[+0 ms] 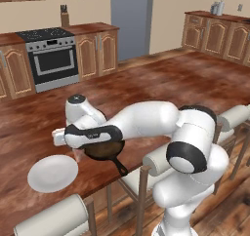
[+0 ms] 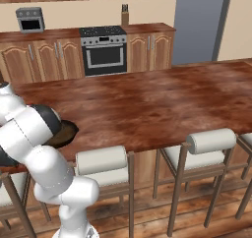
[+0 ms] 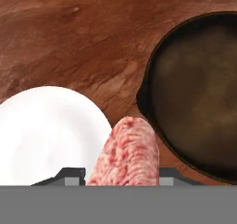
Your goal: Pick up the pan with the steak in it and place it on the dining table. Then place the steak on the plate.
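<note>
My gripper (image 3: 121,174) is shut on the steak (image 3: 126,152), a pinkish-red slab that stands up between the two dark fingertips. It hangs over the dining table (image 1: 156,84), in the gap between plate and pan. The white plate (image 3: 44,133) lies to the left in the hand view. On the right sits the dark pan (image 3: 199,98), and its bowl is bare. From the left base view, the hand (image 1: 77,154) hovers just right of the plate (image 1: 52,173), with the pan (image 1: 105,152) and its short handle behind it. The right base view has my arm covering most of the pan (image 2: 68,131).
White-cushioned chairs (image 1: 161,162) line the table's near edge (image 2: 206,141). A stove (image 1: 51,59) and wooden cabinets (image 1: 100,47) stand along the far wall, with a microwave (image 2: 30,18) on the counter. The table top (image 2: 157,99) stretches far to the right.
</note>
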